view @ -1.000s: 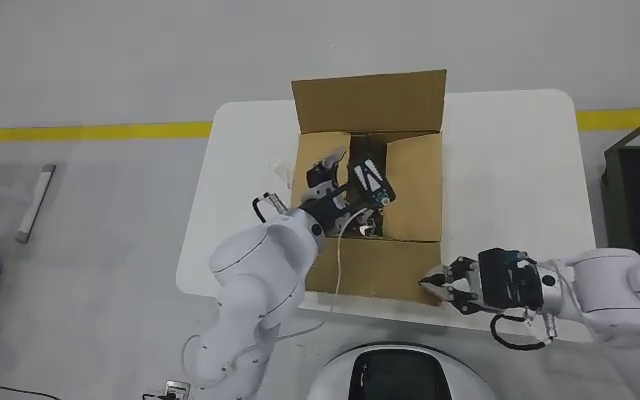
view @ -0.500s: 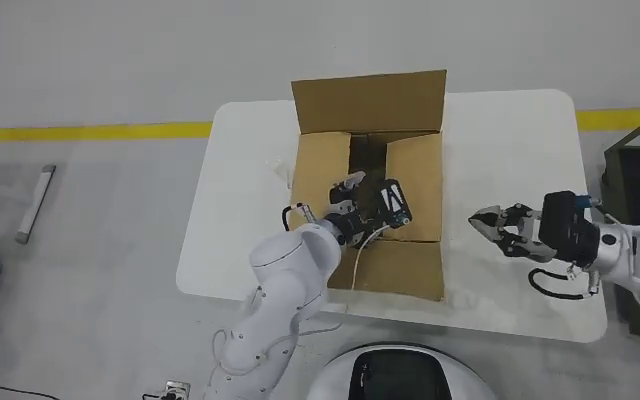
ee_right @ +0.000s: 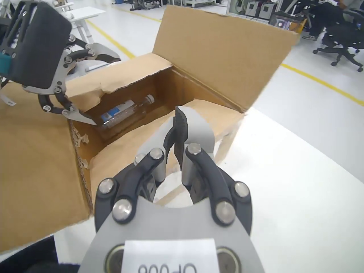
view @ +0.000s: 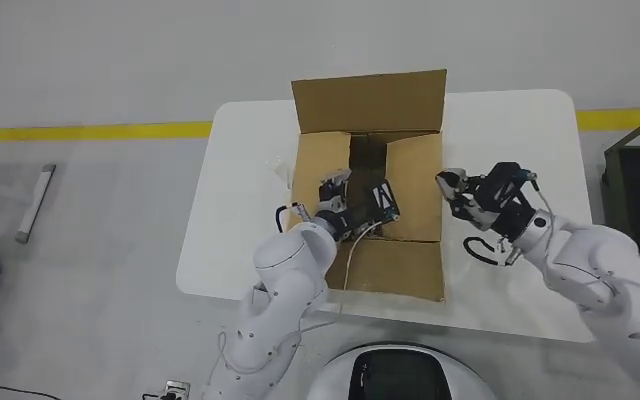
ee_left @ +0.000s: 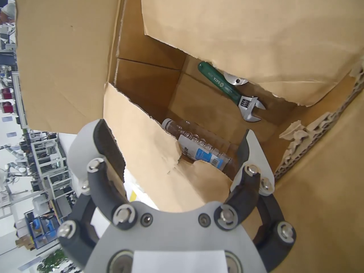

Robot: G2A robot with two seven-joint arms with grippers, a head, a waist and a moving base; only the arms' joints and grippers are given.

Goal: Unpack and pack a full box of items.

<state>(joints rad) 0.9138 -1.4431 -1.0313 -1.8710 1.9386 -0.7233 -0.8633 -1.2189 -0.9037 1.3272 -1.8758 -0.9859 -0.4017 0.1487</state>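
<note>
The open cardboard box (view: 415, 175) stands mid-table with its back flap (view: 370, 100) upright. My left gripper (view: 335, 188) is open and straddles the torn left flap (ee_left: 148, 149), one finger (ee_left: 250, 149) inside the box, the other outside. Inside lie a clear plastic bottle (ee_left: 199, 149) and a green-handled adjustable wrench (ee_left: 227, 86). From the right wrist view, the bottle (ee_right: 125, 109) shows through the gap, with the left gripper (ee_right: 96, 86) above it. My right gripper (view: 447, 184) is shut, with nothing seen in it, at the right flap's (ee_right: 199, 109) outer edge.
The white table (view: 510, 130) has bare room to the right of the box and a narrower strip on its left, where a small clear scrap (view: 275, 165) lies. A dark cabinet (view: 622, 170) stands off the table's right side.
My right gripper swung from the table's front edge up to the box's right flap. The left gripper shifted slightly over the left flap.
</note>
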